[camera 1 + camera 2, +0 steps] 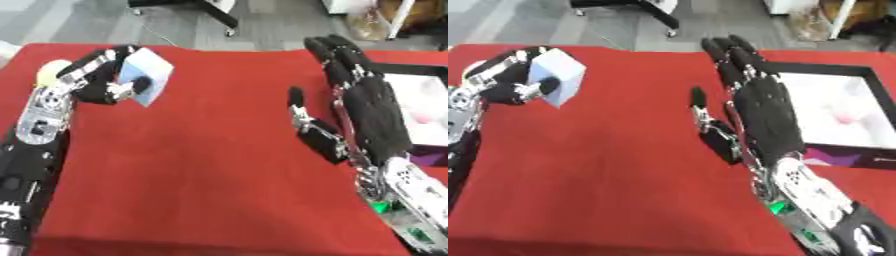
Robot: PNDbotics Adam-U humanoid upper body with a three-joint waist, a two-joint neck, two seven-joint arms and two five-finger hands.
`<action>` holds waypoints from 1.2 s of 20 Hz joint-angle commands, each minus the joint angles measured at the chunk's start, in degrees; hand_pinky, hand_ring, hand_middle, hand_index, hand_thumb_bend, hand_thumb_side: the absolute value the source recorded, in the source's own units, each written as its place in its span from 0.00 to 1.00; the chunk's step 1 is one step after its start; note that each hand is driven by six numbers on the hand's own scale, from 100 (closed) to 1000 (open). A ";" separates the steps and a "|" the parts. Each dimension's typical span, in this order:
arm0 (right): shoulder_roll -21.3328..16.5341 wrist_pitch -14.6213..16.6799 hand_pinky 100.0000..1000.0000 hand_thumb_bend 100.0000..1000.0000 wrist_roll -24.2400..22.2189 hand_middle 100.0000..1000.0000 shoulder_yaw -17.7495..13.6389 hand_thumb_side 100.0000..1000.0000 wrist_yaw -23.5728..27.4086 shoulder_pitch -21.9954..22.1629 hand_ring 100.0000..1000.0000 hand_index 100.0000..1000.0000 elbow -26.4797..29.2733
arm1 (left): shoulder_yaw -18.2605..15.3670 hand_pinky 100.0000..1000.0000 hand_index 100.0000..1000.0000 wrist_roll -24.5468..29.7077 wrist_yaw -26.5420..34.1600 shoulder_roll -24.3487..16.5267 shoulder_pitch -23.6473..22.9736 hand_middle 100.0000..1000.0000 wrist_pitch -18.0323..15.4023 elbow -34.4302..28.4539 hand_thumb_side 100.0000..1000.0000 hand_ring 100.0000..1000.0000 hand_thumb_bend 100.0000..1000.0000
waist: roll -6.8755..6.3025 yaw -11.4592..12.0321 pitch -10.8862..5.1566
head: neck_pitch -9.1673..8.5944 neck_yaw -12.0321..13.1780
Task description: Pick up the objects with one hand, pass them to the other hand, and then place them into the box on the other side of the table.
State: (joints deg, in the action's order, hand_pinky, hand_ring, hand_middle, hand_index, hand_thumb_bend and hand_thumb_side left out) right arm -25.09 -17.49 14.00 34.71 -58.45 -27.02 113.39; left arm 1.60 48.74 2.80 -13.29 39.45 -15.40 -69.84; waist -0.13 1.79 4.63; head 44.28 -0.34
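A pale blue-white cube (147, 75) is held above the red table at the upper left, my left hand (101, 77) shut on it with fingers curled over its top and the thumb against its front face. My right hand (763, 110) is raised open at centre right, palm turned toward the cube, fingers straight and pointing away from me, thumb spread to the left; it holds nothing. A black-rimmed box (833, 70) with a white inside and faint pink contents lies on the right side of the table.
The red cloth (192, 165) covers the whole table. A round pale yellow object (48, 70) shows behind my left hand at the left edge. Beyond the far edge are grey floor and a wheeled stand's legs (223, 17).
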 commanded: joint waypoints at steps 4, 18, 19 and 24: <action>-0.75 3.96 0.77 0.24 -5.35 0.86 0.85 0.17 -1.10 -3.28 0.91 0.95 1.20 | 6.76 0.58 0.58 3.23 6.90 3.28 1.48 0.35 4.80 -4.73 0.56 0.38 0.00 | -0.01 -0.17 -0.39 | -0.16 -2.60; 1.35 1.31 0.77 0.28 -5.99 0.87 3.35 0.25 -1.05 -3.74 0.93 0.97 1.20 | 6.01 0.60 0.58 3.23 4.52 8.30 1.07 0.36 5.39 -4.90 0.53 0.39 0.00 | 0.50 -0.26 -0.15 | -0.16 -2.37; 1.42 1.01 0.77 0.28 -5.88 0.87 3.46 0.26 -1.13 -3.67 0.94 0.97 1.20 | 5.86 0.61 0.59 3.23 4.32 8.47 1.00 0.36 5.42 -4.93 0.53 0.39 0.00 | 0.57 -0.27 -0.11 | -0.16 -2.20; 1.65 0.23 0.77 0.27 -5.80 0.87 3.96 0.26 -1.28 -3.37 0.94 0.97 1.20 | 4.86 0.61 0.59 3.23 3.68 9.04 0.69 0.36 5.95 -5.50 0.52 0.39 0.00 | 0.76 -0.26 -0.03 | -0.16 -1.65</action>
State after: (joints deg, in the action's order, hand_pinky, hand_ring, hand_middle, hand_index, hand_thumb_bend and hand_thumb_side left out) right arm -23.29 -16.97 8.11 38.90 -59.28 -29.74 113.40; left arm 7.12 51.91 6.81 -4.39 39.29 -9.56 -73.99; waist 0.56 1.51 5.12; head 44.28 -2.25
